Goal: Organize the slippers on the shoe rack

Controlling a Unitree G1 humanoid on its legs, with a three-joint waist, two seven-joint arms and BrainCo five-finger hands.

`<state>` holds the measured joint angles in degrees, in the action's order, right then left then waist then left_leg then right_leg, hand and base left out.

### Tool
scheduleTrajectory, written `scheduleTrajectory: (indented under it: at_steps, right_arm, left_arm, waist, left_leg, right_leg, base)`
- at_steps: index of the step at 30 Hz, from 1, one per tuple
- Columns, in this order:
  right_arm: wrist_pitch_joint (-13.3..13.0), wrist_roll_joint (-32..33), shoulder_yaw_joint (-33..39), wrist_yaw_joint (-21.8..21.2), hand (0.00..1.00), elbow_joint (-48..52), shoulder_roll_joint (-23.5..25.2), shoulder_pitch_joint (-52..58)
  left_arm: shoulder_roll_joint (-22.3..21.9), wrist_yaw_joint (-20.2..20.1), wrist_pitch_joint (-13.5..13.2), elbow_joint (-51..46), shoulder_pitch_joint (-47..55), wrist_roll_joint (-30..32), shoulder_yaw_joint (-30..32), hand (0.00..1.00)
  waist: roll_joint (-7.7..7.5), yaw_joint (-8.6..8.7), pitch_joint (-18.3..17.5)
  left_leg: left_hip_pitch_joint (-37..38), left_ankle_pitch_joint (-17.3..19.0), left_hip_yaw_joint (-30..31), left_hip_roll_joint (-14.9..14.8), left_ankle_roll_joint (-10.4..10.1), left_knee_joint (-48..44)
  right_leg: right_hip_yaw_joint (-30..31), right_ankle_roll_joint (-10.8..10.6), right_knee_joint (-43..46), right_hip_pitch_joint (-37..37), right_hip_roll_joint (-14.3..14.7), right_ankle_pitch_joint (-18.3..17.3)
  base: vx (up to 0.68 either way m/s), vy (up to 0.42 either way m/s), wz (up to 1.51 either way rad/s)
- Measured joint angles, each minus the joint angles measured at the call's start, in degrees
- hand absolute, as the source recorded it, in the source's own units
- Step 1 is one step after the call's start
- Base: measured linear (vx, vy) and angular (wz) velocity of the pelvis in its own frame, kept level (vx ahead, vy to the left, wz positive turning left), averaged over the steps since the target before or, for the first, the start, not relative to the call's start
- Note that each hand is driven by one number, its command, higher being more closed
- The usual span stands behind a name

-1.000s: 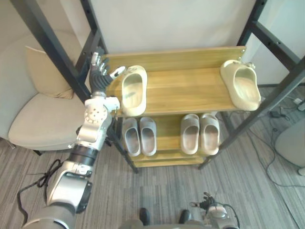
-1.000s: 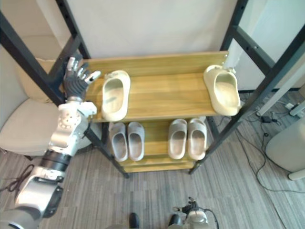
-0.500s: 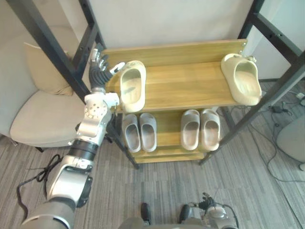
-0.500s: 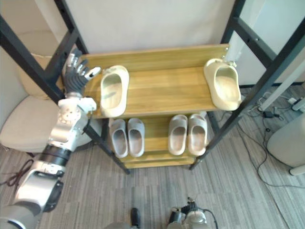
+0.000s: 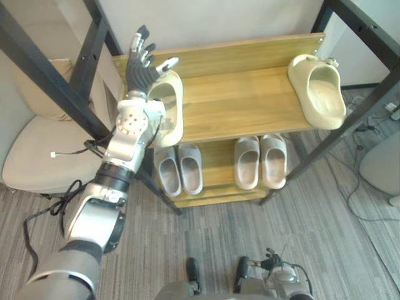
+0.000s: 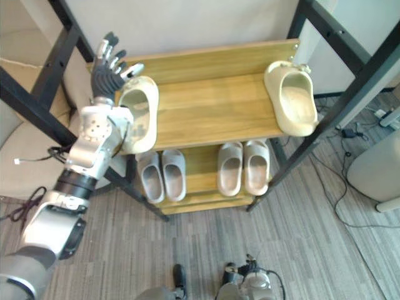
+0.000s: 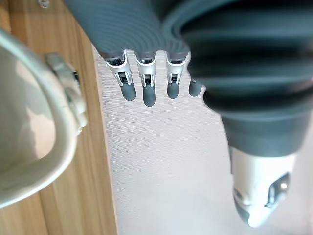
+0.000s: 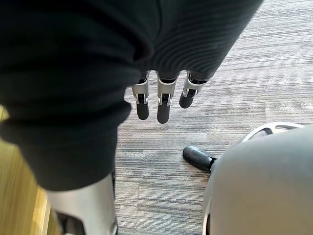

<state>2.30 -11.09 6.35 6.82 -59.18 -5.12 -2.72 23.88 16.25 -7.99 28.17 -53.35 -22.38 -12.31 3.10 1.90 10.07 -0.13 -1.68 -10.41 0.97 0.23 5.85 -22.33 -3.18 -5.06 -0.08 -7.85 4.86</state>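
- My left hand [image 5: 145, 69] is up at the left end of the shoe rack's top shelf [image 5: 240, 103]. Its fingers are spread and straight, and it grips nothing.
- It hangs over the far end of the cream slipper [image 5: 172, 106] lying at that end. In the left wrist view the fingertips point past the slipper's rim towards the wall. I judge it clear of the slipper, though I cannot rule out a light touch.
- The matching cream slipper [image 5: 319, 90] sits at the right end of the same shelf, well apart from its mate. That gap is the work left, as I read it.
- On the lower shelf, two grey pairs [image 5: 178, 170] [image 5: 260, 161] lie side by side, each already together.
- I judge the spread hand is placed to come down on the left slipper and slide it towards its partner.
- My right hand [image 8: 163, 104] hangs low over the carpet, fingers relaxed and empty.
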Motion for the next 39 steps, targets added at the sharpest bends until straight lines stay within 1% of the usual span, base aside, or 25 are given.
scheduleTrajectory:
  at_steps: [1,3,5,6,7,9,13,16,22,28,31,33,36,39]
  right_arm:
    - [0.0,0.0,0.0,0.0,0.0,0.0,0.0,0.0]
    - [-0.05,0.08,0.01,0.0,0.0,0.98,-0.13,0.08]
    - [-0.06,0.08,0.0,0.0,0.0,2.02,-0.19,0.19]
    - [-0.11,0.1,-0.01,-0.01,0.0,2.1,-0.31,0.25]
    - [-0.12,0.35,-0.01,-0.02,0.0,2.1,-0.4,0.26]
    - [-0.11,0.51,-0.03,-0.04,0.0,2.1,-0.57,0.26]
    - [-0.15,0.54,-0.06,-0.04,0.0,2.1,-1.26,-0.01]
    - [-0.2,0.54,-0.07,-0.04,0.0,2.1,-1.88,-0.12]
    - [-0.24,0.56,-0.4,-0.19,0.0,2.05,-1.99,-0.17]
    - [-0.26,0.65,-0.4,-0.84,0.0,2.04,-2.08,-0.29]
    - [-0.28,1.01,-0.4,-1.2,0.0,2.04,-2.09,-0.34]
    - [-0.5,1.01,-0.47,-1.21,0.0,2.04,-2.09,-0.46]
    - [-0.75,1.01,-0.58,-1.25,0.0,2.04,-2.09,-0.46]
    - [-0.76,1.03,-0.59,-1.27,0.0,2.04,-2.08,-0.45]
  left_arm:
    - [0.04,0.0,0.0,0.22,-0.12,0.02,0.02,0.0]
    - [0.52,-0.16,0.09,2.72,-0.54,2.08,0.29,0.0]
    - [0.97,-0.24,0.32,4.0,-0.54,2.14,0.29,0.0]
    - [1.92,-0.27,1.26,5.14,-0.53,2.77,0.3,0.0]
    - [2.32,-0.27,1.42,5.35,-0.53,3.25,0.3,0.0]
    - [2.66,-0.26,1.57,5.59,-0.53,4.17,0.65,0.0]
    - [4.74,-0.36,2.27,6.34,-0.08,6.66,1.86,0.0]
    - [4.82,-0.44,2.37,6.36,0.25,7.8,2.4,0.0]
    - [4.87,-0.72,3.51,6.37,1.26,11.22,2.41,0.0]
    - [5.0,-0.7,3.75,6.37,1.33,13.91,3.51,0.0]
    - [5.02,-0.67,3.96,6.37,1.87,16.09,3.51,0.0]
    - [5.05,-0.68,4.69,6.55,2.38,17.94,3.52,0.0]
    - [5.06,-0.68,5.07,7.31,2.38,19.86,3.54,0.0]
    - [5.28,-0.68,5.11,7.31,2.38,20.31,3.68,0.0]
  waist:
    - [0.01,0.0,0.0]
    - [0.63,-0.01,0.38]
    - [1.0,0.0,0.62]
    - [1.39,-0.02,0.88]
    - [1.49,-0.02,0.97]
    - [1.51,-0.07,1.0]
    - [1.48,-0.34,1.03]
    - [1.46,-0.68,1.05]
    - [1.36,-0.69,1.23]
    - [1.3,-0.7,1.85]
    - [1.27,-0.69,1.95]
    - [1.27,-0.69,2.14]
    - [1.21,-0.68,2.2]
    - [1.16,-0.72,2.24]
  left_leg:
    - [0.0,0.01,0.0,0.02,0.02,0.0]
    - [0.0,0.04,-0.36,0.2,0.11,0.01]
    - [0.0,0.03,-0.75,0.21,0.11,0.01]
    - [0.0,0.03,-0.94,0.17,0.11,0.02]
    - [0.0,0.03,-0.95,0.1,0.1,0.02]
    - [0.0,0.03,-0.89,-0.03,0.08,0.02]
    - [0.07,0.08,-0.85,-0.25,-0.04,0.02]
    - [0.13,0.07,-0.64,-0.36,-0.06,0.01]
    - [0.28,0.02,-0.38,-0.33,-0.1,0.03]
    - [0.31,-0.01,-0.39,-0.49,-0.15,0.03]
    - [0.38,0.03,-0.53,-0.55,-0.21,0.03]
    - [0.51,0.1,-0.81,-0.58,-0.31,0.03]
    - [0.52,0.15,-0.88,-0.72,-0.39,0.04]
    - [0.52,0.25,-0.91,-0.93,-0.53,0.04]
  right_leg:
    - [0.08,0.0,0.0,-0.03,-0.01,0.0]
    - [0.71,0.04,0.0,-0.3,-0.07,0.09]
    - [1.06,0.11,0.0,-0.49,-0.07,0.15]
    - [1.13,0.12,0.0,-0.62,-0.01,0.15]
    - [1.1,0.12,0.0,-0.64,0.06,0.15]
    - [1.04,0.12,0.0,-0.59,0.21,0.14]
    - [0.88,0.16,0.0,-0.47,0.7,0.11]
    - [0.69,0.23,0.0,-0.3,0.83,0.06]
    - [0.56,0.27,0.0,-0.04,0.81,0.04]
    - [0.66,0.39,0.0,-0.04,0.98,-0.08]
    - [0.82,0.4,0.0,-0.04,1.04,-0.08]
    - [1.07,0.4,0.0,-0.04,1.07,-0.08]
    - [1.16,0.52,0.0,-0.06,1.19,-0.18]
    - [1.23,0.73,0.0,-0.07,1.42,-0.34]
  base:
    - [-0.04,0.02,-0.08]
    - [-0.04,0.022,-0.11]
    - [-0.03,0.014,-0.11]
    - [-0.01,0.003,-0.08]
    - [0.01,-0.006,-0.05]
    - [0.0,0.0,0.0]
    - [0.03,-0.009,0.0]
    - [0.0,-0.001,0.01]
    - [0.0,0.002,0.01]
    - [0.0,0.0,0.0]
    - [0.0,0.0,-0.01]
    - [0.0,0.0,-0.06]
    - [0.0,0.0,-0.01]
    - [0.0,0.0,0.0]
